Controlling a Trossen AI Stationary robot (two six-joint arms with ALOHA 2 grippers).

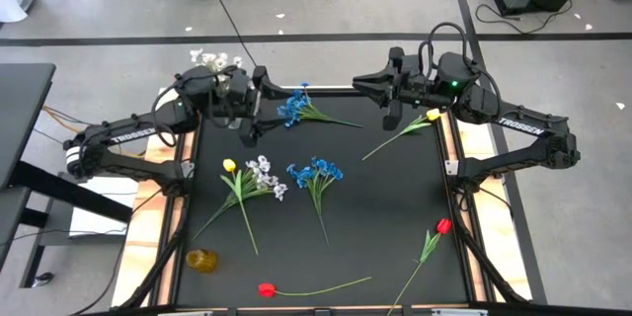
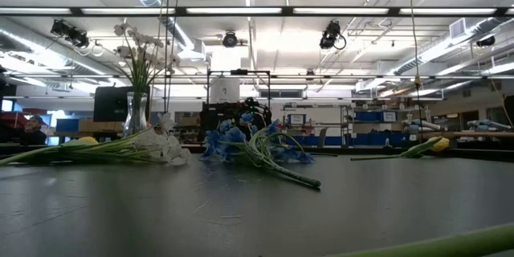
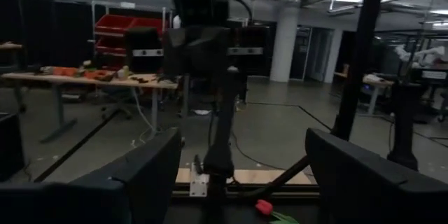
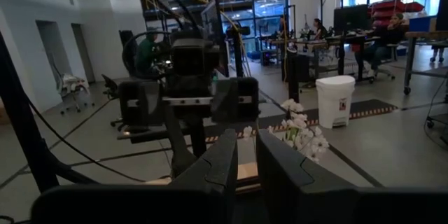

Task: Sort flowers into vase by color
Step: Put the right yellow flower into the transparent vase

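Observation:
Loose flowers lie flat on the black table (image 1: 395, 188): a blue cluster (image 1: 293, 107) at the far side, a yellow tulip (image 1: 432, 116) at the far right, a yellow tulip (image 1: 229, 166), a white cluster (image 1: 263, 173) and a blue cluster (image 1: 316, 171) mid-table, and two red tulips (image 1: 443, 225) (image 1: 265, 289) near the front. A clear vase (image 2: 135, 114) holding white flowers (image 1: 215, 59) stands at the far left corner. My left gripper (image 1: 259, 106) (image 3: 243, 140) is open and empty, just left of the far blue cluster. My right gripper (image 1: 359, 84) (image 4: 246, 143) is slightly open and empty at the far right.
A small amber glass (image 1: 200, 260) stands at the table's near left. The two arms face each other across the far edge. The middle right of the mat lies bare. Beyond the table is a workshop floor with cables.

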